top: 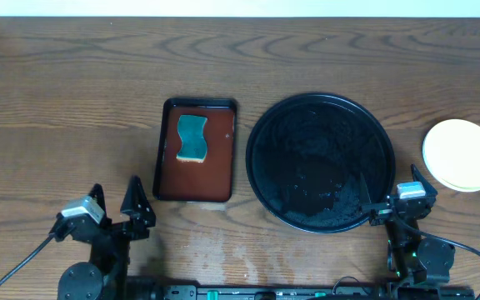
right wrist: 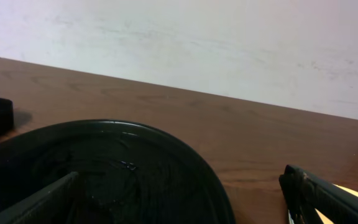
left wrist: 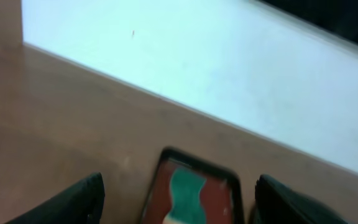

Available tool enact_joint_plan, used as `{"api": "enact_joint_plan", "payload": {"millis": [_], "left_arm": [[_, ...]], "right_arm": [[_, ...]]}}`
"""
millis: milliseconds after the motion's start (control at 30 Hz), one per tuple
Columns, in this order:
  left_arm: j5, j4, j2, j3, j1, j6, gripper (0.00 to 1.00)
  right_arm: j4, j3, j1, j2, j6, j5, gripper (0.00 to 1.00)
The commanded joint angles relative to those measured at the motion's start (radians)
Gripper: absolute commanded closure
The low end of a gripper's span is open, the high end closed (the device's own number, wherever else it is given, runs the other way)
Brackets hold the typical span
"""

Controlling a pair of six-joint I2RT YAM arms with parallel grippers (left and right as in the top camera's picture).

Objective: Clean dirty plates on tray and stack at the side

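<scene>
Across the dark brown wood-grain surface point(top: 57, 100), backed by a pale wall, we see very little left to do. The large round black tray point(top: 307, 133) with its low rim holds no plates. Well apart from it, on bare wood at the right side, sits a pale yellow round plate point(top: 462, 155). We cannot tell from above how many plates lie beneath it. A teal wavy-edged sponge point(top: 192, 137) lies in the smaller rectangular reddish-brown tray point(top: 222, 167), just to the left of the black one.

The left end effector point(top: 117, 200) sits released and empty at the near edge, its jaws spread and pointing towards the sponge. The right end effector point(top: 388, 185) is released too, holding nothing, with one finger over the black tray's near rim and the plate off to its right.

We judge the work finished, or at its final check. To close it well, we would keep both jaws wide and low. The right arm should lift straight up before any sideways move, so it neither drags the tray nor nudges the plate. The sponge belongs where it lies.
</scene>
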Motion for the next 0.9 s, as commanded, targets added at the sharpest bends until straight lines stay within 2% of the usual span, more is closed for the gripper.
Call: {"api": "enact_joint_plan", "payload": {"millis": [0, 133, 267, 433, 867], "left_arm": [[0.013, 0.122, -0.009, -0.048, 0.007, 0.003, 0.22], [0.023, 0.401, -0.009, -0.149, 0.007, -0.046, 0.22], [0.023, 0.587, -0.009, -0.244, 0.007, -0.084, 0.22], [0.019, 0.638, -0.009, -0.325, 0.007, -0.084, 0.22], [0.019, 0.635, -0.009, -0.439, 0.007, -0.084, 0.22]], "right_arm": [[-0.004, -0.001, -0.01, -0.005, 0.006, 0.002, 0.01], [-0.004, -0.001, -0.01, -0.005, 0.006, 0.002, 0.01], [-0.004, -0.001, -0.01, -0.006, 0.006, 0.002, 0.01], [-0.004, -0.001, -0.01, -0.005, 0.006, 0.002, 0.01], [-0.004, -0.001, -0.01, -0.005, 0.006, 0.002, 0.01]]}}
